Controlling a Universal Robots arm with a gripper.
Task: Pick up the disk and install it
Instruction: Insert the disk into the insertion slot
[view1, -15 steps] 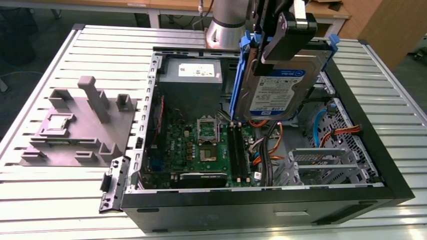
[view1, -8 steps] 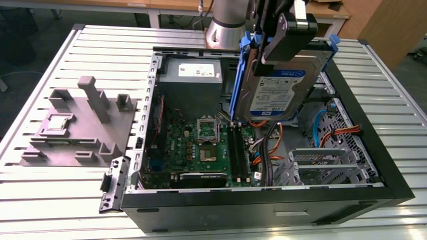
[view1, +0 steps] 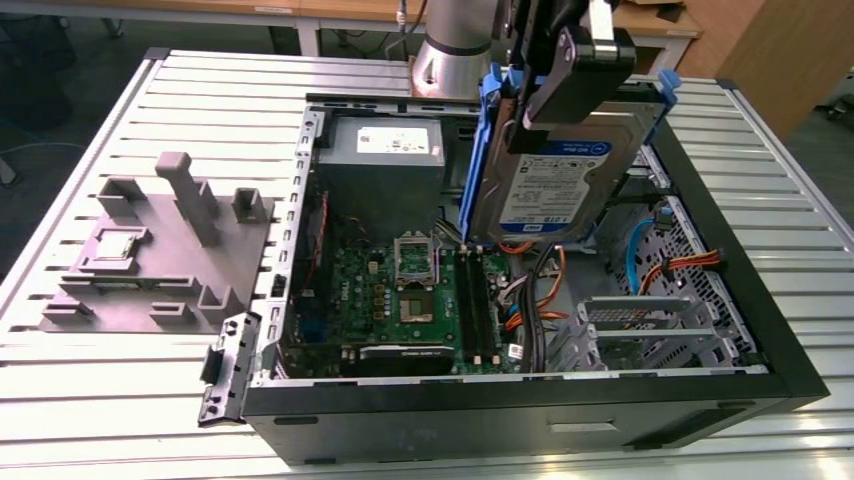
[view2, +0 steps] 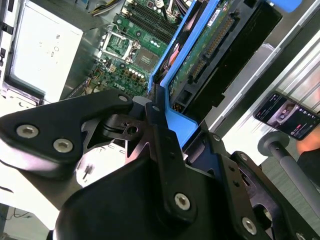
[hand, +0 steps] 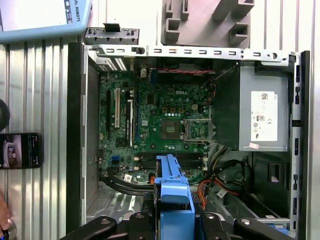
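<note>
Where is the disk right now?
In the exterior view the disk hangs nearly upright in the gripper over the open computer case, at that view's right of the power supply.

The disk (view1: 561, 170) has a dull grey metal shell with a glossy paper label (view1: 541, 205), framed by a smooth blue plastic carrier (hand: 172, 192). The gripper (view1: 561, 100) looks matt black with bright metal screws (view2: 182, 201). The table (view1: 160, 400) is ribbed, satin silver metal; the computer case (view1: 534, 425) matt black outside, bare metal inside; the fixture (view1: 160, 240) matt grey plastic
</note>
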